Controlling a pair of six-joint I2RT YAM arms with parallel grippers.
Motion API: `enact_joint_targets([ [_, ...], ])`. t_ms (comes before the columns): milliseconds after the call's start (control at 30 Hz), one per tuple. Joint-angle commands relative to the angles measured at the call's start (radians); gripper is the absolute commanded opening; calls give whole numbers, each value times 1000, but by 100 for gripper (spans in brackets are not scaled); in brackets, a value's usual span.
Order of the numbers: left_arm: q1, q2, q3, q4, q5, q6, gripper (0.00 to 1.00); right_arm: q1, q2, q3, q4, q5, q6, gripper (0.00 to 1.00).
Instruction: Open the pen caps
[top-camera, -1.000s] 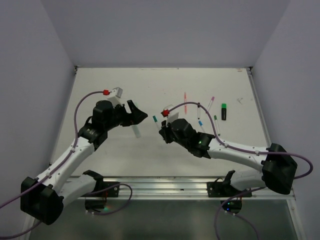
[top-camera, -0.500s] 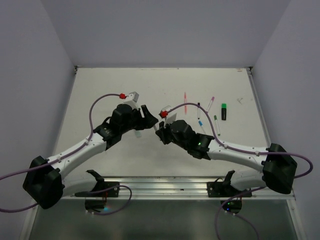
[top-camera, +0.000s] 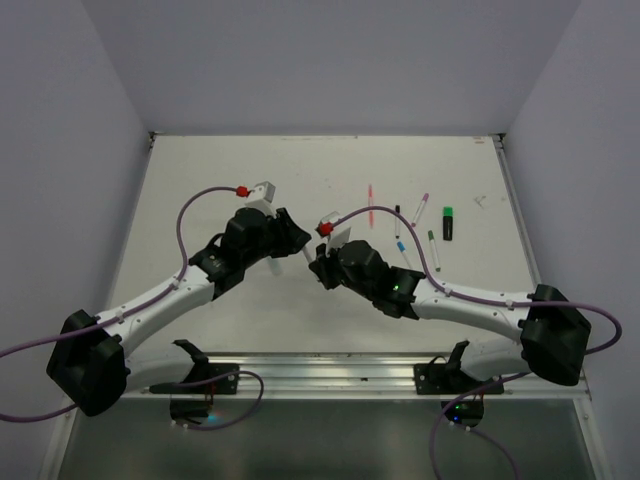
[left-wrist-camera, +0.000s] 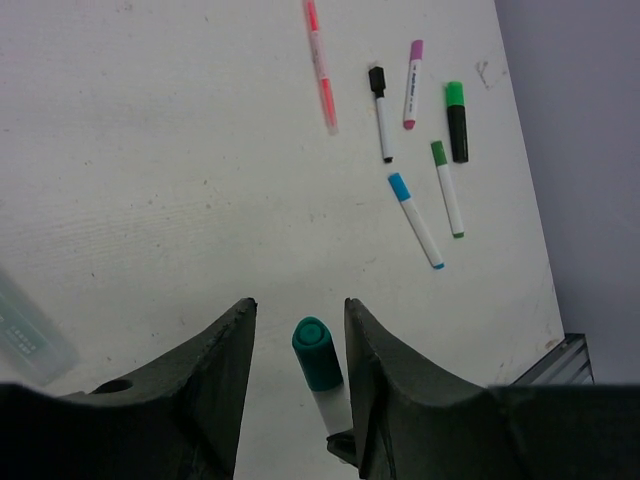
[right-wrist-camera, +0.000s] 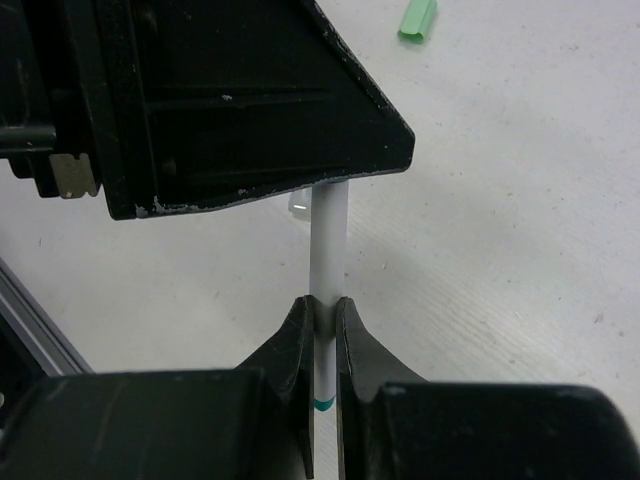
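My right gripper is shut on a thin white pen barrel and holds it above the table, near the middle in the top view. The pen's teal cap stands between the jaws of my left gripper, which are open with a gap on each side of the cap. In the right wrist view the left gripper's black body hides the capped end. In the top view the left gripper meets the right one tip to tip. A loose pale green cap lies on the table.
Several capped pens lie at the right back: a pink pen, a black-capped pen, a magenta-capped pen, a blue-capped pen, a dark-green-capped pen, and a black highlighter with a bright green cap. A clear plastic piece lies left.
My left arm has swung right to the right gripper, and its open jaws now stand around the teal cap. The right gripper has shifted slightly left with the pen.
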Motion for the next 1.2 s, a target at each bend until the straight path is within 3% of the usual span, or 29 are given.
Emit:
enact_joint_targets([
  [0, -7, 1, 43, 61, -28, -22, 44, 5, 3, 9, 54, -7, -5, 0],
  [333, -7, 13, 37, 73, -3, -36, 0, 7, 5, 3, 65, -11, 1, 0],
  [533, -7, 1, 32, 70, 6, -28, 0, 5, 12, -14, 89, -37, 13, 38],
  [733, -7, -16, 21, 87, 35, -25, 0, 5, 52, -4, 104, -54, 30, 43],
  [867, -7, -36, 4, 110, 55, -21, 0, 5, 70, 0, 129, -48, 32, 43],
  [933, -6, -42, -5, 127, 63, -18, 0, 5, 77, 5, 134, -39, 33, 37],
  [1067, -7, -54, -11, 132, 61, -4, 0, 7, 77, 5, 137, -27, 41, 14],
  [1100, -6, -59, -9, 138, 60, -1, 0, 7, 77, 2, 135, -20, 41, 4],
  [1167, -7, -68, -11, 148, 44, 5, 0, 7, 74, -8, 127, -13, 42, 0],
])
